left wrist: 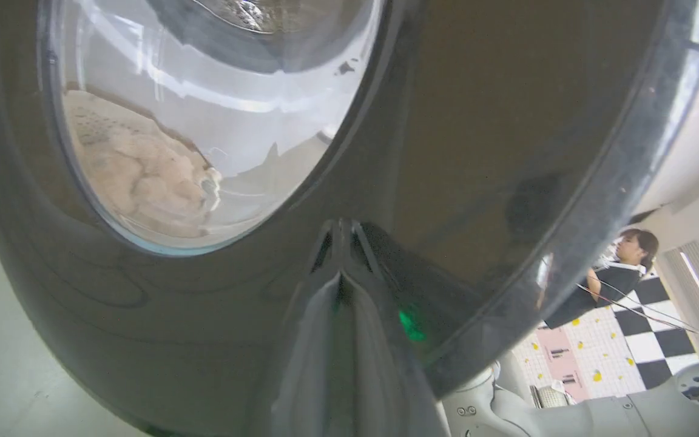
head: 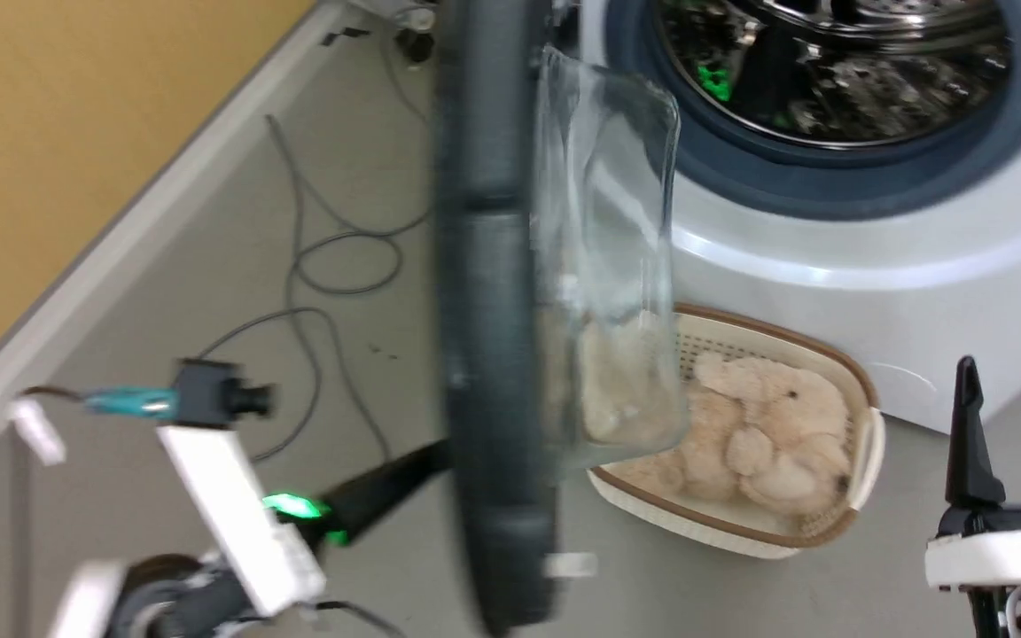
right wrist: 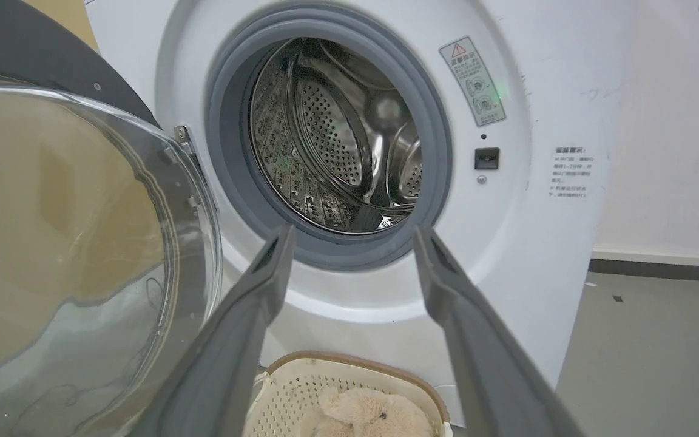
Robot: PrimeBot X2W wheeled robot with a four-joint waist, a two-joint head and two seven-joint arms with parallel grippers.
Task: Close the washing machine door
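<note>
The washing machine door (head: 493,310) stands swung out, edge-on to the head view and blurred, with its clear glass bowl (head: 608,266) bulging toward the white washing machine (head: 874,266). My left gripper (head: 435,461) reaches the door's outer side from the left. In the left wrist view its fingers are shut, tips (left wrist: 340,276) against the glossy black door face (left wrist: 477,152) below the window (left wrist: 204,121). My right gripper (head: 1007,372) is open at the lower right, apart from the door. It points (right wrist: 354,233) at the steel drum (right wrist: 337,139), with the door's bowl (right wrist: 52,243) to its left.
A white woven basket (head: 865,416) holding a beige plush toy (head: 767,434) sits on the floor under the drum opening, beside the door's lower edge. Cables (head: 333,266) lie on the grey floor left of the door. A yellow wall with a white baseboard (head: 120,239) runs at left. A person (left wrist: 616,267) stands behind me.
</note>
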